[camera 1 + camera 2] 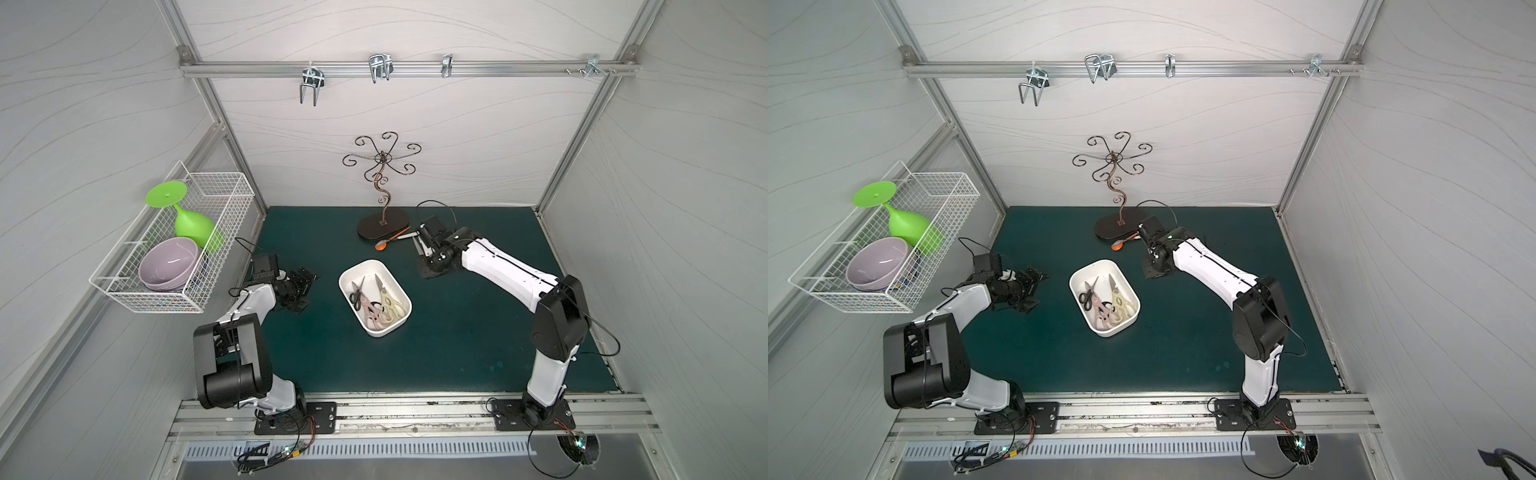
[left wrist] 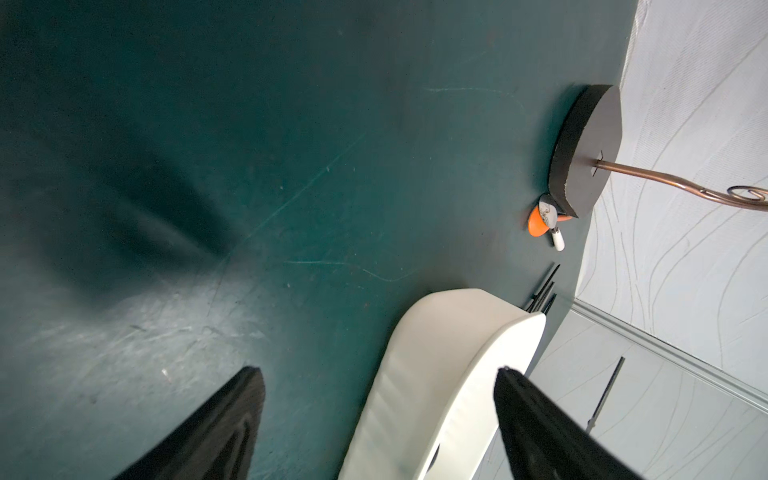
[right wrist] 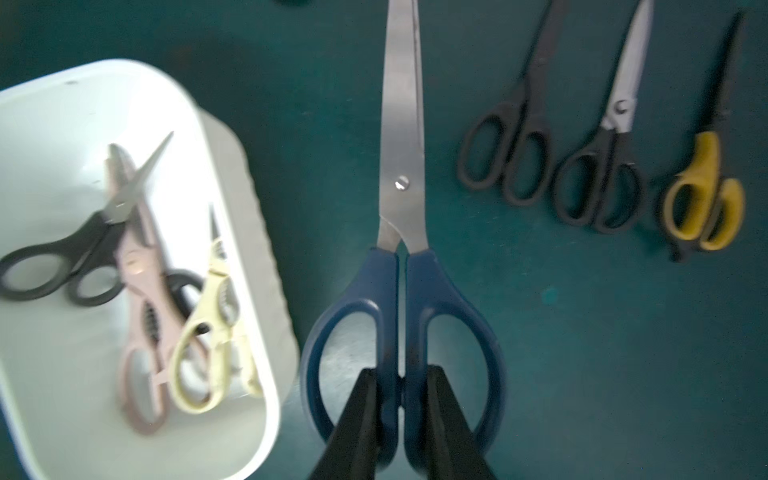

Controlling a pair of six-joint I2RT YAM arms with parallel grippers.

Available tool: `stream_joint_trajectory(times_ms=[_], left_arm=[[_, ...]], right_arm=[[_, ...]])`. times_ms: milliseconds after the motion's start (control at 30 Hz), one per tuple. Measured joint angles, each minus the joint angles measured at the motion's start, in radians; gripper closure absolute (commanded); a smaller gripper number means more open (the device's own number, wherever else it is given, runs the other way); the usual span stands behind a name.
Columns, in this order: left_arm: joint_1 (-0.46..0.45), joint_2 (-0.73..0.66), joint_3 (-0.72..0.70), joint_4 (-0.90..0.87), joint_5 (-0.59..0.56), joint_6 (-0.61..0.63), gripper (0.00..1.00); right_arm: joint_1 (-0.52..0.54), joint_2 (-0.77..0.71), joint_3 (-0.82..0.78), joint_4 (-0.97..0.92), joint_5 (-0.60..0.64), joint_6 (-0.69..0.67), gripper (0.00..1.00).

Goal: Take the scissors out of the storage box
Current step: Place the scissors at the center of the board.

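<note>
My right claw point(image 3: 401, 374) is pinched narrow on the blue scissors point(image 3: 402, 183). It grips the 2 inner handle bars where they meet, and the long shut blades point away from me. That hold sits far from the blades' weight, so I judge the pair could pivot or slip in my grip. The tip could then swing into the nearest black pair point(image 3: 509, 162), or a handle could knock the storage box point(image 3: 237, 174) just beside it. I cannot tell whether the blue pair touches the table point(image 3: 582, 374).

My left claw point(image 2: 378, 390) stands wide and empty, just beside the box's outer wall. A careless nudge there could slide that tub, which looks light.

At least 4 pairs lie in the box: the small black pair point(image 3: 62, 270), the pink shears point(image 3: 139, 266), the cream shears point(image 3: 212, 299) and another black-handled pair partly under them. They overlap, so lifting 1 may drag another. 3 pairs lie out on the table in a row that ends with the yellow pair point(image 3: 706, 195).

In a top view the orange spoon point(image 1: 380, 246) and the stand's base point(image 1: 382, 226) sit near my right claw and crowd any swing that way.
</note>
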Motion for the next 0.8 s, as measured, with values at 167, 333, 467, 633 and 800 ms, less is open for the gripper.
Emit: stream_joint_trajectory(times_ms=[167, 333, 467, 633, 800], left_arm=[[-0.04, 0.0, 0.018, -0.018, -0.002, 0.002, 0.09], [-0.159, 0.0, 0.102, -0.044, -0.013, 0.012, 0.09], [-0.223, 0.0, 0.169, -0.056, -0.017, 0.035, 0.09], [-0.23, 0.0, 0.184, -0.07, -0.022, 0.055, 0.09], [-0.229, 0.0, 0.183, -0.087, -0.023, 0.073, 0.09]], right_arm=[[-0.208, -0.005, -0.057, 0.057, 0.005, -0.096, 0.96], [-0.404, -0.004, -0.07, 0.093, -0.022, -0.18, 0.95], [-0.498, 0.024, -0.043, 0.125, -0.053, -0.225, 0.95], [-0.567, 0.104, 0.007, 0.158, -0.09, -0.262, 0.94], [-0.61, 0.175, 0.027, 0.173, -0.13, -0.282, 0.94]])
